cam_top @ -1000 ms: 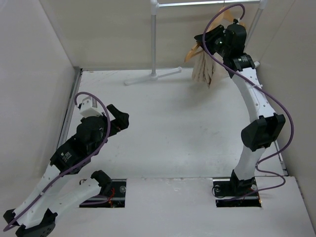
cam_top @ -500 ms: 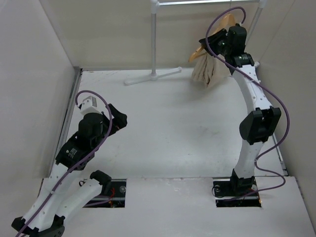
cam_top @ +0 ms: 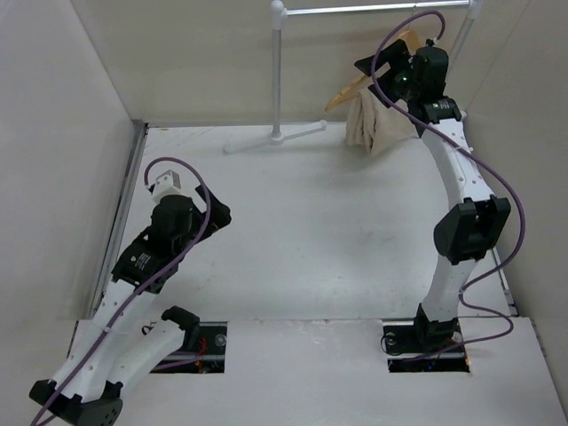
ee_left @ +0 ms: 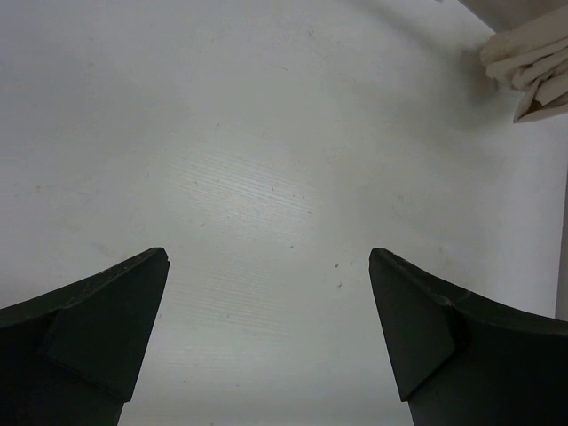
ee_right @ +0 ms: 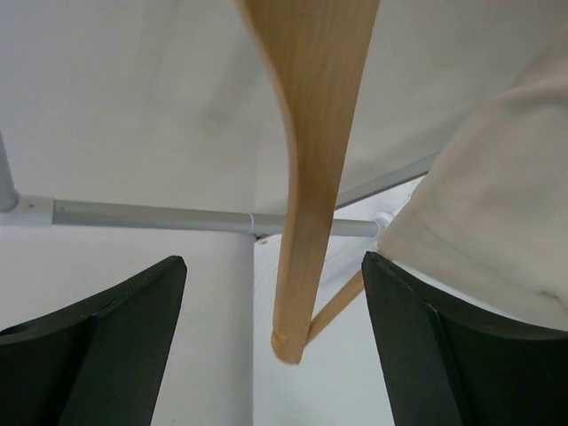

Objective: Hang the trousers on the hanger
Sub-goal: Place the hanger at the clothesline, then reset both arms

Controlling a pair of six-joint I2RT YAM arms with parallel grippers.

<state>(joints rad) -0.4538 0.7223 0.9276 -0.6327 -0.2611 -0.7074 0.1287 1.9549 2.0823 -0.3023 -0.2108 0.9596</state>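
Note:
The wooden hanger (cam_top: 348, 90) hangs tilted below the rack's top bar at the back right, its left end lowest. The beige trousers (cam_top: 374, 130) are draped over its lower bar and hang in folds. My right gripper (cam_top: 371, 75) is open, one jaw on each side of the hanger's arm (ee_right: 312, 177) and neither touching it. The trousers (ee_right: 484, 200) bulge close to the right finger. My left gripper (cam_top: 216, 213) is open over the bare table at the left, with nothing between its jaws (ee_left: 268, 253). The trousers' hem (ee_left: 530, 67) shows far off.
The white clothes rack has an upright pole (cam_top: 278, 71), a top bar (cam_top: 373, 9) and a foot (cam_top: 275, 138) on the table at the back. Its pipe (ee_right: 160, 216) crosses behind the hanger. Walls close in the table (cam_top: 319, 222) on the left, back and right.
The right gripper has opened and let go of the hanger, whose left end swung out to the left. The left arm has shifted a little farther onto the table.

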